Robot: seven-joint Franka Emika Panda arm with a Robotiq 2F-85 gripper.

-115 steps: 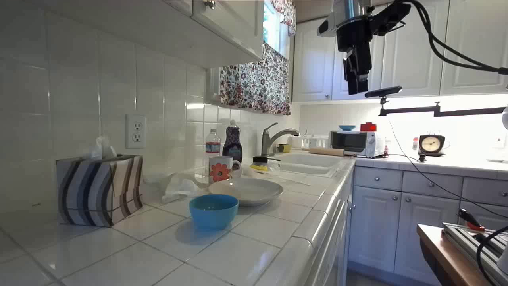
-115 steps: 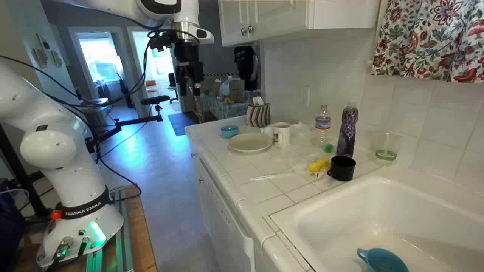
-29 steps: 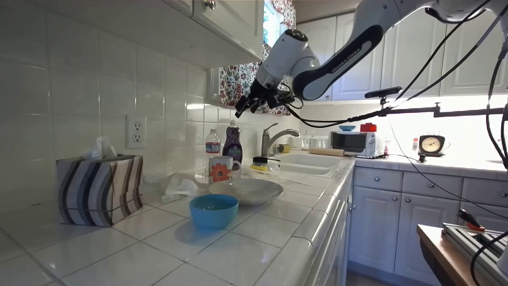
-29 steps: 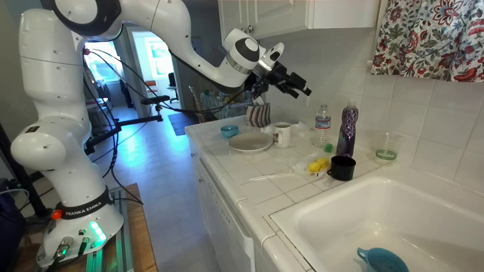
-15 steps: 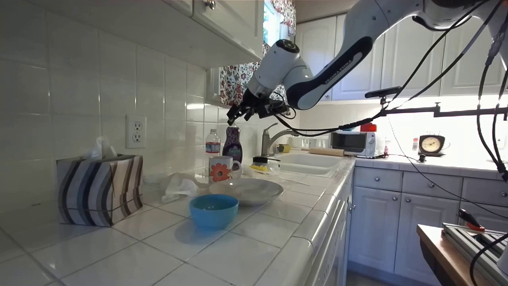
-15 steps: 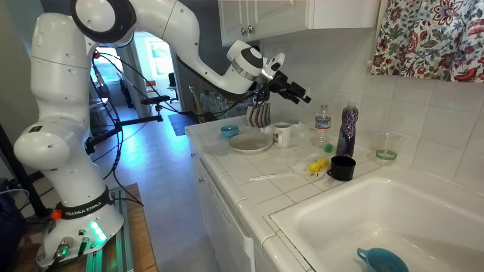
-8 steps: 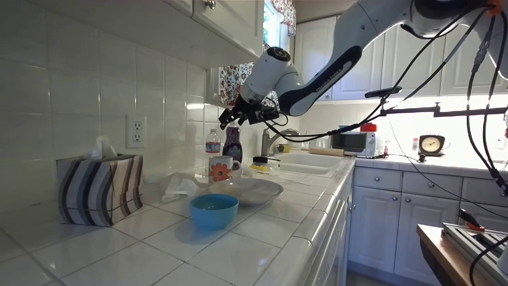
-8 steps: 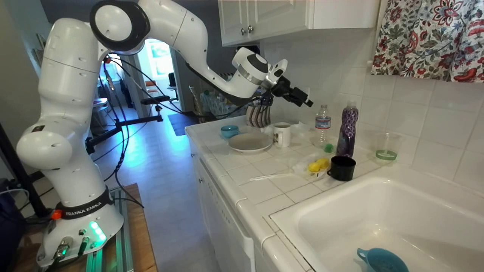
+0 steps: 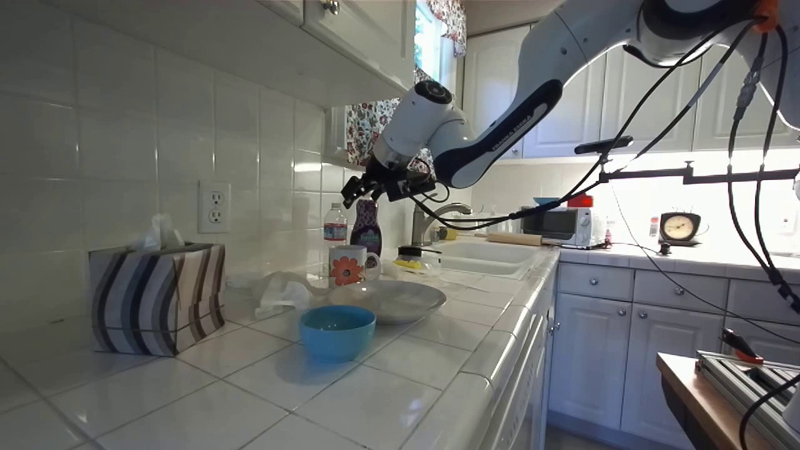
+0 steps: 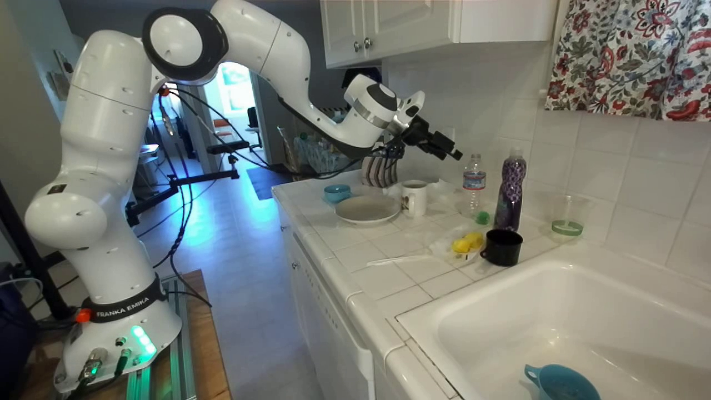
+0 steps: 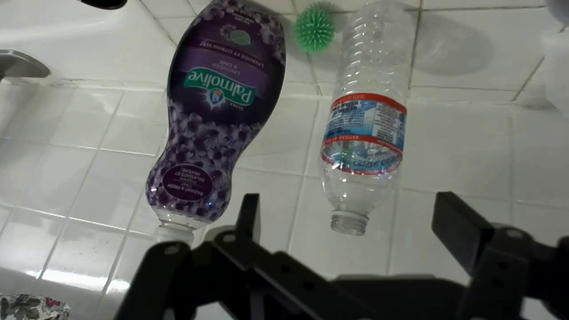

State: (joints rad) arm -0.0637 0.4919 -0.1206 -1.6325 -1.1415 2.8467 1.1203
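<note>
My gripper [image 11: 349,213] is open and empty, high over the counter by the tiled wall; both exterior views show it [image 9: 361,192] [image 10: 451,154]. Nearest is a clear, uncapped water bottle [image 11: 363,133] with a red and blue label, upright on the counter [image 9: 335,232] [image 10: 474,180]. In the wrist view its neck appears between the parted fingers, not touching them. A purple Palmolive soap bottle [image 11: 213,111] stands beside it, also in both exterior views [image 9: 366,234] [image 10: 510,191]. A green spiky ball [image 11: 314,27] lies near the bottle bases.
A flower mug [image 9: 347,267], plate [image 10: 367,210], blue bowl [image 9: 336,334] and striped tissue box [image 9: 156,300] stand on the counter. A black cup [image 10: 502,248], yellow item [image 10: 467,243] and clear cup [image 10: 567,216] are near the sink [image 10: 500,316]. A wall cabinet [image 9: 362,44] hangs overhead.
The arm has swung from high over the floor to above the counter near the bottles. Over the last second the gripper has sunk slightly and come nearer the water bottle. The objects have not moved.
</note>
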